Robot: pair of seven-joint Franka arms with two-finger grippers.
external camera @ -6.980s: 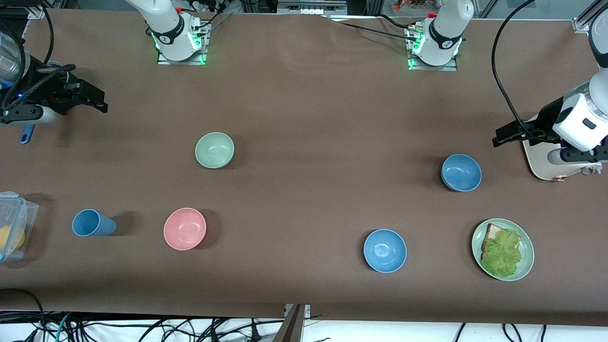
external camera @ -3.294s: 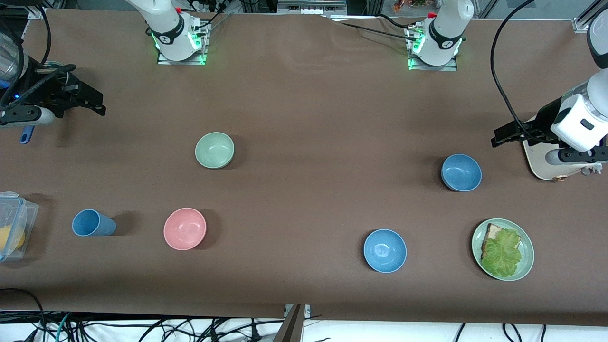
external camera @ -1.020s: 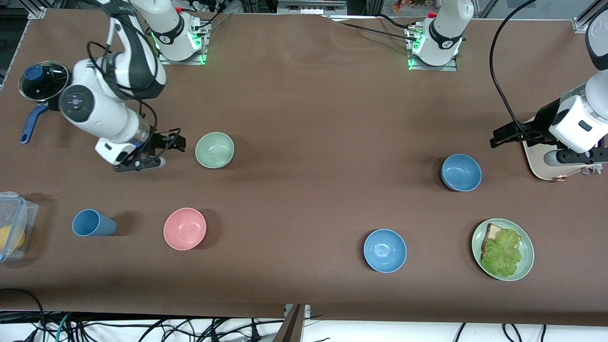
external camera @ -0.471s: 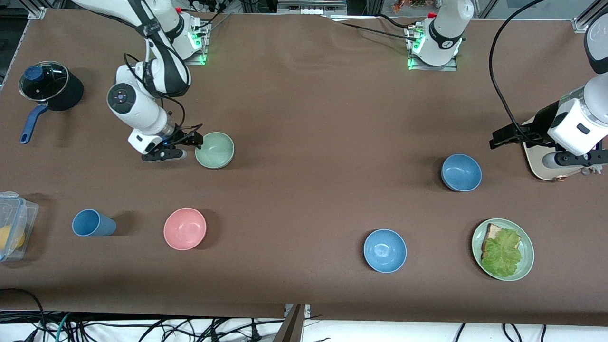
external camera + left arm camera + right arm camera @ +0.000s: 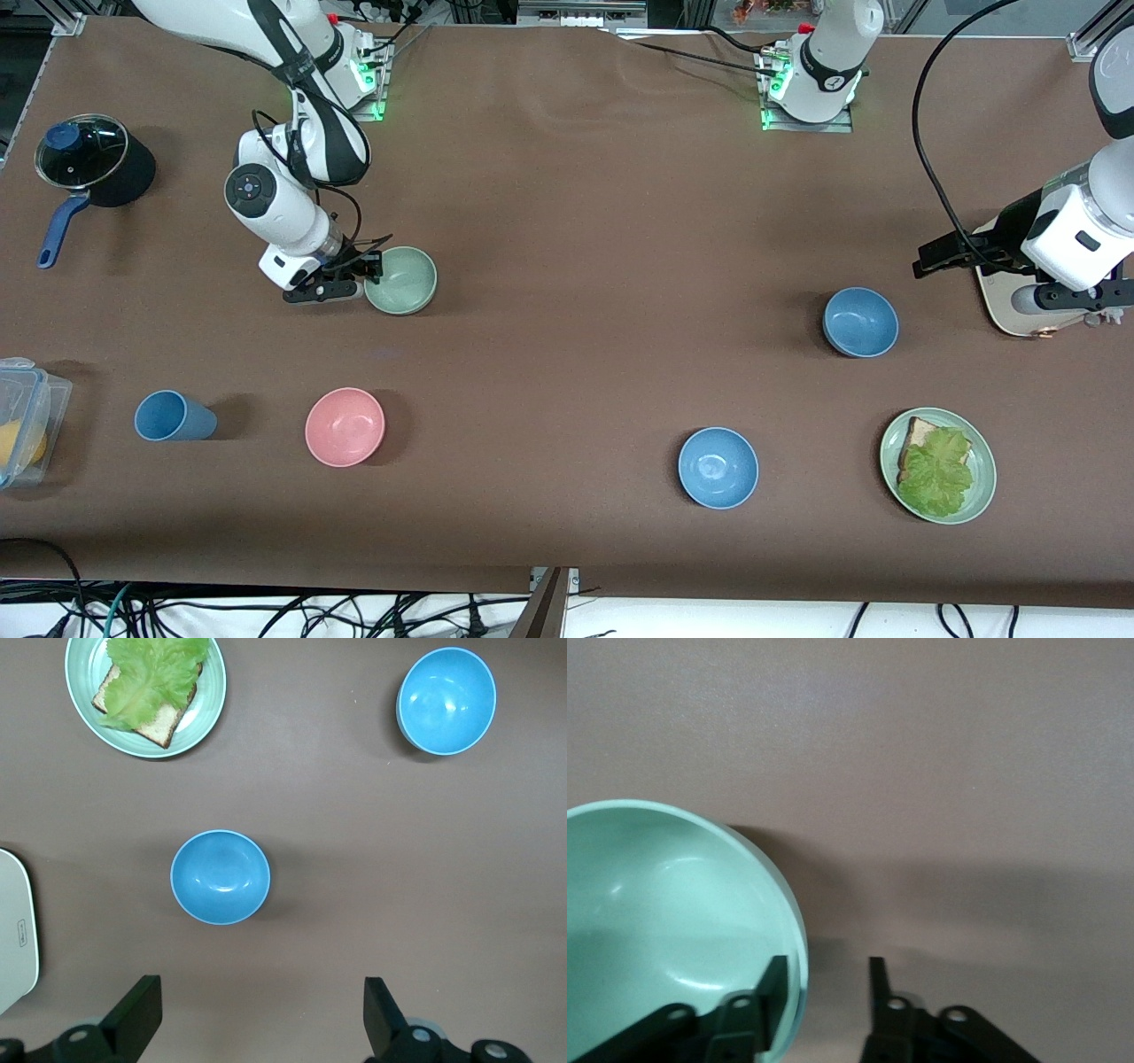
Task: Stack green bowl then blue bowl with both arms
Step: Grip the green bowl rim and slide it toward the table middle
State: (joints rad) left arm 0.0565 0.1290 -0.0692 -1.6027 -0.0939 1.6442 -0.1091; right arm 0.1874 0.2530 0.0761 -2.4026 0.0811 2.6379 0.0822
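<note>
1. The right gripper (image 5: 365, 271) is down at the rim of the green bowl (image 5: 401, 280), on the side toward the right arm's end of the worktop (image 5: 567, 221). Its fingers are apart: in the right wrist view one finger (image 5: 772, 988) sits inside the bowl wall and the other outside, nothing pinched yet.
2. To do this step well, I judge the gripper should sink until the rim lies well between the fingers, then close squarely on the wall; a shallow pinch could let the smooth bowl tip or slip on lifting.
3. The left gripper (image 5: 941, 254) waits open and empty over the worktop at the left arm's end, high up and off to the side of the duller blue bowl (image 5: 860, 322), which sits upright and untouched, farther from the front camera than the brighter blue bowl (image 5: 718, 467).
4. Count of bowls: four — one green, one pink bowl (image 5: 345, 426), two blue.
5. Other items: one blue cup (image 5: 173, 416), one green plate (image 5: 978, 501) with bread and lettuce, one black lidded saucepan (image 5: 89, 164), one clear plastic container (image 5: 27, 416) at the edge, and one pale board-like object (image 5: 997, 297) under the left arm.
6. Arms: two.
</note>
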